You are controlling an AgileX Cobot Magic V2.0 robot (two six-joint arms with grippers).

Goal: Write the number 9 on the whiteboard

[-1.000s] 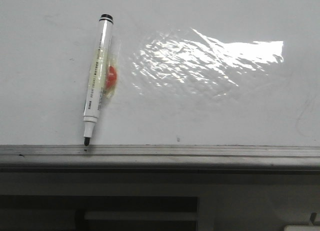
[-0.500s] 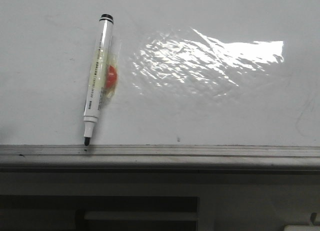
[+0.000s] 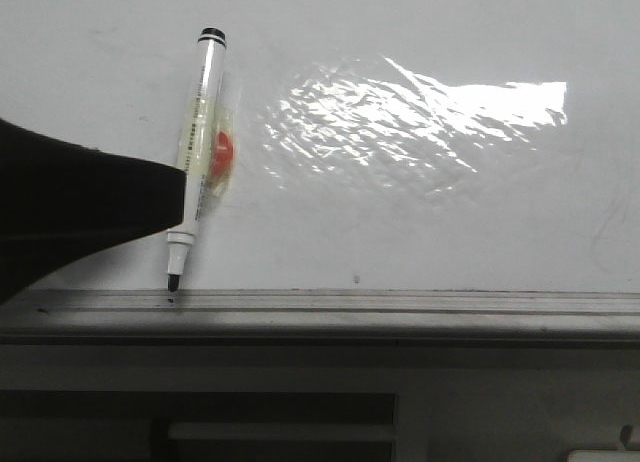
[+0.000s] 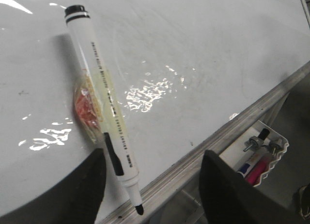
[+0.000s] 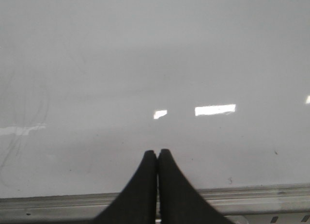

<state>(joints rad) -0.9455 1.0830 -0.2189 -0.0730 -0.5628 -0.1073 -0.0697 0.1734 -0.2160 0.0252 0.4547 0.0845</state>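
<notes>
The whiteboard (image 3: 430, 42) is glossy white and bears no drawn figure; the number 9 does not show. A white marker pen (image 3: 195, 152) with a black cap end lies on it, tip down at the grey rail (image 3: 400, 307), with an orange lump (image 3: 224, 152) taped to it. My left gripper (image 4: 154, 158) is open, its jaws on either side of the marker (image 4: 99, 83) near the tip, not touching it. One of its dark fingers (image 3: 90, 207) shows in the front view beside the marker. My right gripper (image 5: 157, 152) is shut and empty over bare board (image 5: 155, 64).
A bright glare patch (image 3: 420, 112) lies right of the marker. Beyond the rail is a grey slotted panel (image 3: 300, 382). A small white tray (image 4: 261, 153) with pens and bolts sits past the rail (image 4: 232, 129) in the left wrist view.
A dark finger of my left gripper has come into the front view from the left, up to the marker. The marker has not moved.
</notes>
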